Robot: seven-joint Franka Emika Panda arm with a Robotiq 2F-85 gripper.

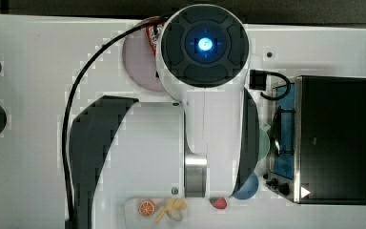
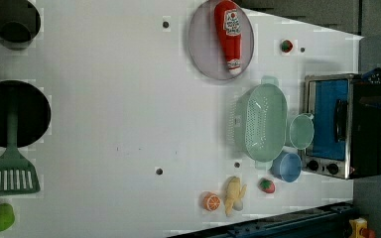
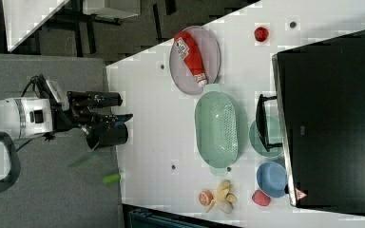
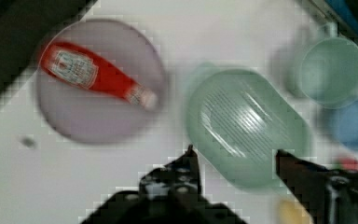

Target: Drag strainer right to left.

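The strainer (image 2: 263,121) is a pale green oval colander with small holes and a handle at each end. It sits upright on the white table (image 2: 119,99), between a purple plate and a toaster oven. It shows again in the right view (image 3: 216,128) and in the wrist view (image 4: 247,126). My gripper (image 4: 235,151) hangs well above it, open, with nothing between its black fingers (image 4: 190,161). In the right view the gripper (image 3: 121,108) is far off at the right view's left, clear of the strainer. In the top view my arm (image 1: 205,95) hides the strainer.
A red ketchup bottle (image 2: 229,34) lies on the purple plate (image 2: 203,44). A mint mug (image 2: 301,131) and a blue bowl (image 2: 286,166) stand between the strainer and the toaster oven (image 2: 337,126). Toy fruit (image 2: 234,194) lies nearby. A green spatula (image 2: 11,168) rests across a black pan (image 2: 34,114).
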